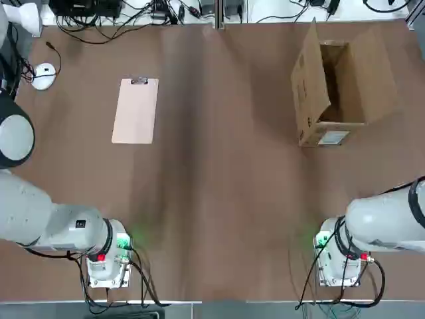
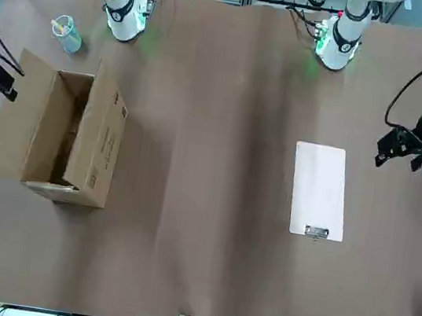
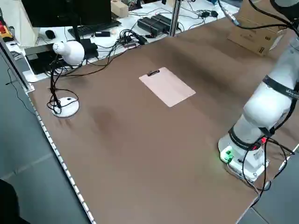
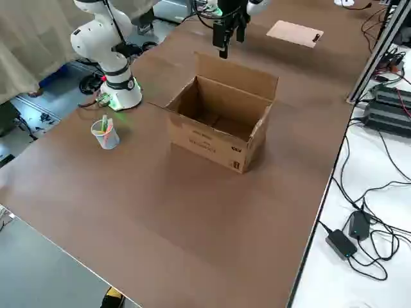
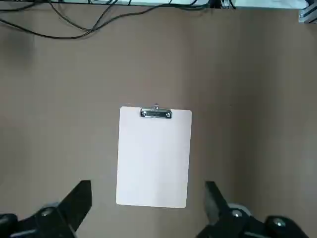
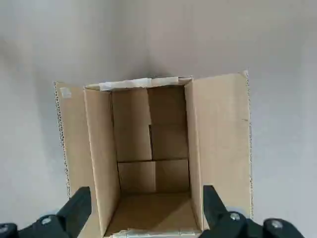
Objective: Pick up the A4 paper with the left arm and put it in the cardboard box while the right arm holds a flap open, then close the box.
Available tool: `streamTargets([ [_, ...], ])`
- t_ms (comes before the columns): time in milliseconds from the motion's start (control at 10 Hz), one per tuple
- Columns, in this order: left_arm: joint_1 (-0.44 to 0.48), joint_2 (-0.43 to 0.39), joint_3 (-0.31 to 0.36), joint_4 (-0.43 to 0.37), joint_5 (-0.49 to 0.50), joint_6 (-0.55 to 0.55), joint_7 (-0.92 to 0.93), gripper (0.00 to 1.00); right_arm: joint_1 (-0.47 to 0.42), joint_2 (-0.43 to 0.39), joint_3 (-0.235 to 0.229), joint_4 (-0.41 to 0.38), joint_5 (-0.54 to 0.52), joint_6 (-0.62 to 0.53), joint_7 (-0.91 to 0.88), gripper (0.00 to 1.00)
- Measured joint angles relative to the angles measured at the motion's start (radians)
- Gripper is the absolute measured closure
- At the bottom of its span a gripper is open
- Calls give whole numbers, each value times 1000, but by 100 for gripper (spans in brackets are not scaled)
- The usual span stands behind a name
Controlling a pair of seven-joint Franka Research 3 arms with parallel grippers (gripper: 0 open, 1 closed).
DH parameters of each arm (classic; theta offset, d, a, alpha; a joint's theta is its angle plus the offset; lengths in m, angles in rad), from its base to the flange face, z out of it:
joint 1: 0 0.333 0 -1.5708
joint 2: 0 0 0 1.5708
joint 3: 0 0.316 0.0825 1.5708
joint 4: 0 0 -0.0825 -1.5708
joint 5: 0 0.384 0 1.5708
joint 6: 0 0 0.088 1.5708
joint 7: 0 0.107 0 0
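Item: the worktop point(image 1: 212, 199), brown, carrying everything below.

Item: two arms, left arm point(image 1: 40, 212) and right arm point(image 1: 385, 222), mine, based at the near edge.

Item: cardboard box point(image 4: 212, 144), toward the far right corner; mouth open, long flaps point(image 6: 220, 139) splayed. A hasty press from me on one flap could skid or tip the light carton, or let the flap spring back across the mouth.

Item: A4 paper point(image 1: 136, 113), apparently a thin board, lying flat in the left half toward the far edge. Lying so flush, it may slide off my fingertips; gripped at one edge, it may swing and catch the box rim.

Item: cup of pens point(image 4: 105, 135), toward the near right corner; a low elbow could knock it.

Item: left fingers point(image 5: 77, 203), open and empty above the paper; right fingers point(image 6: 77, 210), open and empty above the box.

Item: metal clip point(image 5: 155, 113), on the paper's far short edge; likely to snag a flap.
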Motion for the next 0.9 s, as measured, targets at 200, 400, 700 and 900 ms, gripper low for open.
streamTargets([
  [200,0,2,0,2,0,0,0,0,0,0,0,0,0,0,0,0],
  [400,0,3,0,3,0,0,0,0,0,0,0,0,0,0,0,0],
  [700,12,28,4,-1,0,-4,0,0,0,9,-1,-3,0,-1,0,0],
  [900,44,129,11,-6,-26,0,-1,0,-7,39,-4,-8,0,-3,0,0],
])
